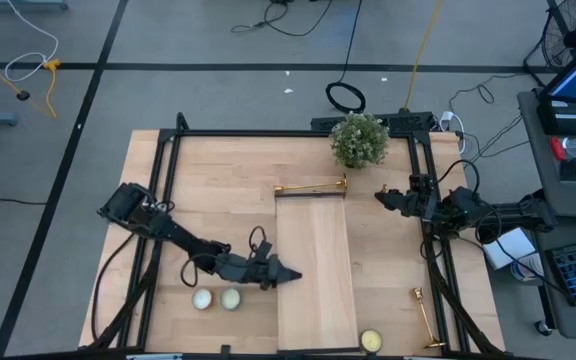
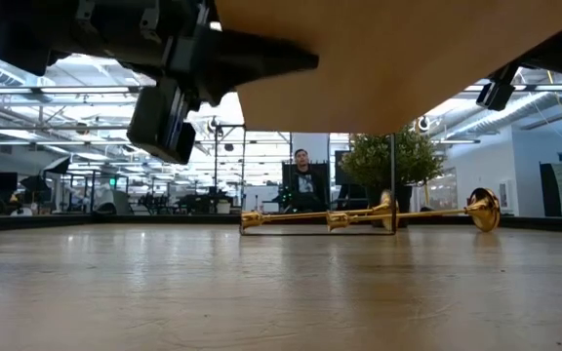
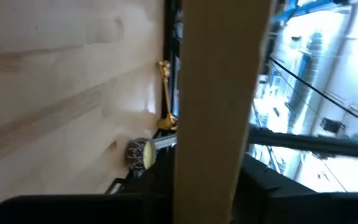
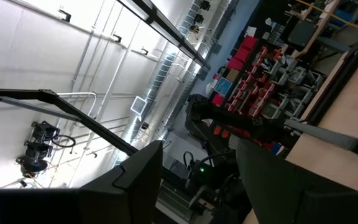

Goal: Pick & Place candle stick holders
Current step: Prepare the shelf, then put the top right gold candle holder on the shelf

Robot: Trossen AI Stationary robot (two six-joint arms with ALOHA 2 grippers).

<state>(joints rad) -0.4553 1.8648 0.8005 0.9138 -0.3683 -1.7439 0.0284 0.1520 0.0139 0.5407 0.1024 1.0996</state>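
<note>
1. Jaws, left gripper [image 1: 290, 272]: set at the left long edge of the pale plank [image 1: 316, 270]. In the left wrist view the plank's edge runs between the two dark fingers. Whether they clamp it or stand just clear of it cannot be told.
2. Jaws, right gripper [image 1: 380, 198]: apart, with nothing between them. The right wrist view shows the room and part of the counter beyond the two fingers.
3. Left arm: dark and jointed, reaching from the counter's left side diagonally toward the middle, with its wrist low over the wood.
4. Right arm: folded at the counter's right edge, with the wrist pointing inward, near the far right corner of the plank.
5. Candle stick holder, first [image 1: 313, 187]: shiny gold, with a thin stem and a flared round base. It lies on its side across the far end of the plank.
6. Candle stick holder, second [image 1: 423, 316]: same make, lying flat on the counter near the right front corner, well apart from both grippers.
7. Candles: two round, pale yellow-white ones [image 1: 216, 298] sit side by side on the counter just in front of the left gripper. A third [image 1: 370, 340] sits at the plank's near right corner.
8. Counter [image 1: 218, 180]: light wood with visible grain, framed by black rails.
9. Plant [image 1: 358, 140]: small, bushy and green, at the far edge.
10. Person [image 2: 305, 181]: seated in the room beyond the counter, seen in the low view.
</note>
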